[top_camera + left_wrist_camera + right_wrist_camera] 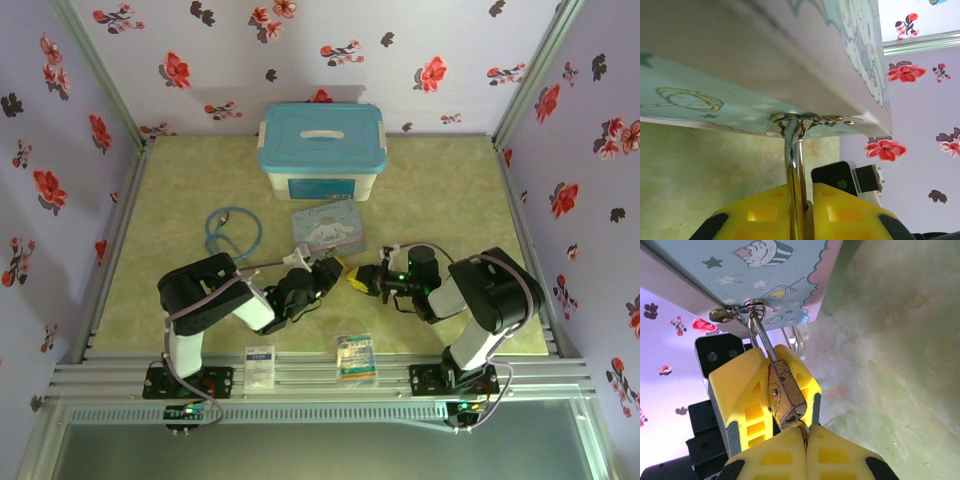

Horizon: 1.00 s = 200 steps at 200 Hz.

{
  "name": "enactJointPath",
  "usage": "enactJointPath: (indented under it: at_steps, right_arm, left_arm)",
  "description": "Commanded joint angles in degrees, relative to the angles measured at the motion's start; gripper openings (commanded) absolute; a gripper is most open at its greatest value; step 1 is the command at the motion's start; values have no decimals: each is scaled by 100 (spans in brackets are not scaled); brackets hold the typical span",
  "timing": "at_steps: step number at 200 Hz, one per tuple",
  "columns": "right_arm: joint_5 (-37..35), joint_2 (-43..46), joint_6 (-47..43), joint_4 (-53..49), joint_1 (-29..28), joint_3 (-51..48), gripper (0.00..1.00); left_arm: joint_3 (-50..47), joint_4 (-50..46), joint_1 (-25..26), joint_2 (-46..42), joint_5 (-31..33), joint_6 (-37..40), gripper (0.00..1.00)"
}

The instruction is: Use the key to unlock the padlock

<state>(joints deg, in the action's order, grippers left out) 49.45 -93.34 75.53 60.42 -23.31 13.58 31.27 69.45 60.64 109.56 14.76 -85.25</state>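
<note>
The small brass padlock hangs by its thin shackle from the hasp of the cartoon tin. My left gripper is shut on the padlock, and its yellow fingers flank the brass body. The shackle rises from between those fingers to the tin's edge. My right gripper is shut on the thin dark key, whose tip meets the padlock's bottom face. From above, the left gripper and right gripper meet nose to nose just in front of the tin.
A white box with a blue lid stands at the back. A stethoscope with blue tubing lies left of the tin. Two small packets rest at the near edge. Floral walls enclose three sides.
</note>
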Motion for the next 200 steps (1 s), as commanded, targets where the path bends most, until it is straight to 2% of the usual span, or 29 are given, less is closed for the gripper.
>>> enactJointPath:
  at_steps: [1, 18, 44, 60, 79, 110, 125, 130, 135, 145, 150, 174, 192, 200]
  right_arm:
    - [-1103, 722, -782, -1061, -335, 509, 0]
    - [-1634, 1249, -1259, -2183, -655, 672, 0]
    - [-2054, 1791, -1488, -2913, -786, 637, 0]
    - [-2236, 2024, -1713, -3446, -844, 694, 0]
    - [-2297, 2192, -1713, -3556, -945, 689, 0]
    - [-2241, 2181, -1540, -3498, -970, 656, 0]
    - [-2200, 2110, -1439, -3423, -1003, 625, 0]
    - [-2205, 2105, -1436, -3435, -1026, 626, 0]
    - [-2225, 2108, -1448, -3453, -1048, 618, 0]
    - [-2274, 2133, -1440, -3458, -1070, 584, 0]
    - [-2282, 2135, -1436, -3458, -1075, 559, 0]
    - [-2289, 2135, -1405, -3419, -1073, 490, 0]
    - [-2299, 2102, -1392, -3364, -1073, 461, 0]
    - [-2315, 2074, -1383, -3342, -1070, 444, 0]
  left_arm:
    - [180, 391, 332, 127, -633, -100, 0]
    - [150, 393, 334, 169, -593, -137, 0]
    - [169, 376, 332, 182, -589, -115, 8]
    - [200, 378, 333, 213, -598, -116, 10]
    - [222, 390, 333, 240, -619, -117, 18]
    - [198, 385, 332, 186, -618, -26, 17]
    - [186, 376, 331, 146, -614, 8, 28]
    - [177, 384, 334, 153, -607, 9, 29]
    - [171, 376, 334, 152, -606, 6, 27]
    - [162, 389, 329, 154, -597, 2, 13]
    - [167, 385, 334, 169, -597, -1, 10]
    - [170, 389, 334, 183, -589, -26, 11]
    - [160, 398, 330, 180, -589, -33, 19]
    - [152, 410, 331, 180, -583, -37, 20]
